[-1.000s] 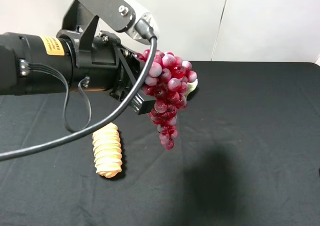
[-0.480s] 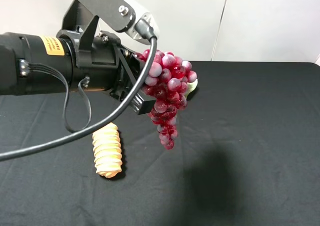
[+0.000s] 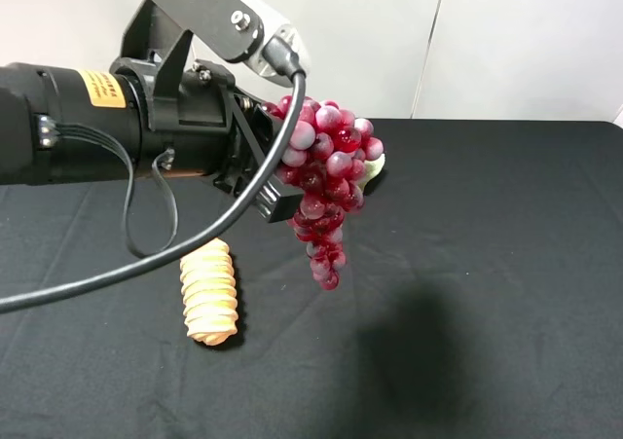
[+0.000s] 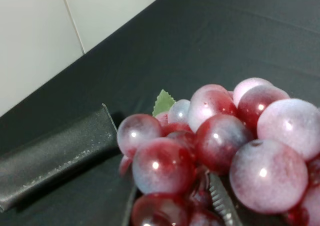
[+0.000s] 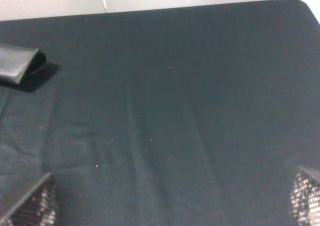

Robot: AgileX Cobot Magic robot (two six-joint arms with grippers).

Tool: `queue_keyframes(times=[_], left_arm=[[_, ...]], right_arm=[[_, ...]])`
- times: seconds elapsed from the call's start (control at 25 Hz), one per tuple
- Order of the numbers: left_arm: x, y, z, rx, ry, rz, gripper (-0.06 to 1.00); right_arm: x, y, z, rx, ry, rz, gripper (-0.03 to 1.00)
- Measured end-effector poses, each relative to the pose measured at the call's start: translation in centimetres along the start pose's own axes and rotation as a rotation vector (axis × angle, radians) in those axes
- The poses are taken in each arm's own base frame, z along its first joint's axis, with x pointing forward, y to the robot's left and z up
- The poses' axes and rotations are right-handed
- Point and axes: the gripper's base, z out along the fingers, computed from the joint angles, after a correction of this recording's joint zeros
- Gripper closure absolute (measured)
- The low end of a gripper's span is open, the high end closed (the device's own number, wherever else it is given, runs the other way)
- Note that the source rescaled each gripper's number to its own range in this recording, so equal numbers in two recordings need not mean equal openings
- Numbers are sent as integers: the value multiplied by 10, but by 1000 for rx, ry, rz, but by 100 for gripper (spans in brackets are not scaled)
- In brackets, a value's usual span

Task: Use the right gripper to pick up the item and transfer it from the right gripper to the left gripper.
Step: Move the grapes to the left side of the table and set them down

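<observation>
My left gripper point(image 3: 280, 194) has its jaws clamped on the grape bunch point(image 3: 329, 171), which hangs just below them; my right gripper point(image 5: 167, 206) stands wide and empty; recommended: grip firm, wrist level, no swinging.

Bright even light casts soft shadows on the black cloth point(image 3: 526, 215); wrist views mostly clear.

I'm reading this as a robotics lab bench. There's a black-cloth table point(image 3: 506, 264) with bare white wall panels point(image 3: 526, 40) behind it. A black robot arm point(image 3: 68, 123) with an orange label point(image 3: 100, 88) and a bolted metal bracket point(image 3: 209, 11) takes up the upper left of my high camera's view. The things on show look like test props: artificial grapes point(image 3: 326, 166), a ridged bread roll point(image 3: 209, 293), a black leather case point(image 5: 20, 64).
</observation>
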Motion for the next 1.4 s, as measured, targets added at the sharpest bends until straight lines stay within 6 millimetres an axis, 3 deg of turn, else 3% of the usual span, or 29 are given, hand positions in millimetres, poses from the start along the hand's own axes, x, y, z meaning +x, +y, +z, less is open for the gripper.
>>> queue_keyframes(times=[0.32,0.56,0.96,1.12,1.4], left_arm=[[-6,-6,-2,93,140,-3,94],[-42,5,-12,157,239,-33,94],[-81,67,-41,22,339,-232,94],[-82,93,-55,-90,398,-275,94],[-65,134,-73,-235,501,-373,94]], right_arm=[[0,0,0,-2,0,1,-3],[0,0,0,-2,0,1,-3],[0,0,0,-2,0,1,-3],[0,0,0,-2,1,1,-3],[0,0,0,-2,0,1,-3]])
